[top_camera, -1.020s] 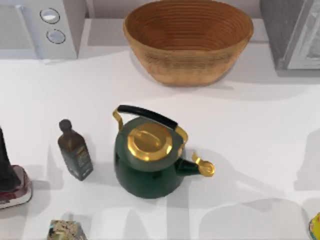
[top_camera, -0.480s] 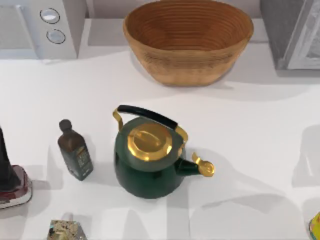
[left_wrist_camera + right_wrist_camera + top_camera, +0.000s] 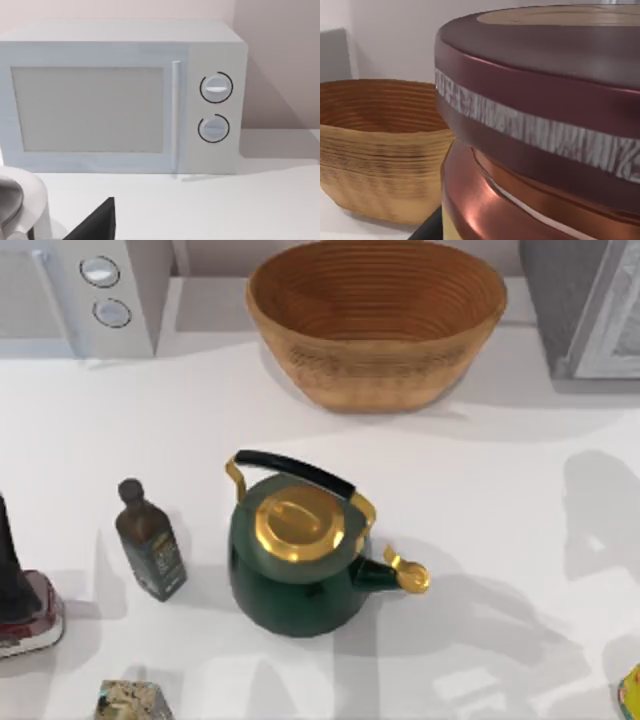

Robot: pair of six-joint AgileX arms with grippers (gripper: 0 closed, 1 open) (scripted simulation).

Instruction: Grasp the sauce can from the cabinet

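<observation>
1. Over the last second, the shadows at the right edge of the top view grew and climbed toward mid-frame while nothing on the table (image 3: 500, 490) moved. I judged the right arm was lifting.
2. The sauce can (image 3: 535, 130) sat pressed against the right wrist camera, maroon rim and coppery body close up, with the basket (image 3: 375, 145) behind it. It was probably held, but I could not tell whether the pincer was clamped.
3. Counted in the top view: one basket, one green kettle (image 3: 300, 560), one dark bottle (image 3: 150, 540), one microwave (image 3: 90, 290) upper left.
4. The left arm idled facing the microwave.
</observation>
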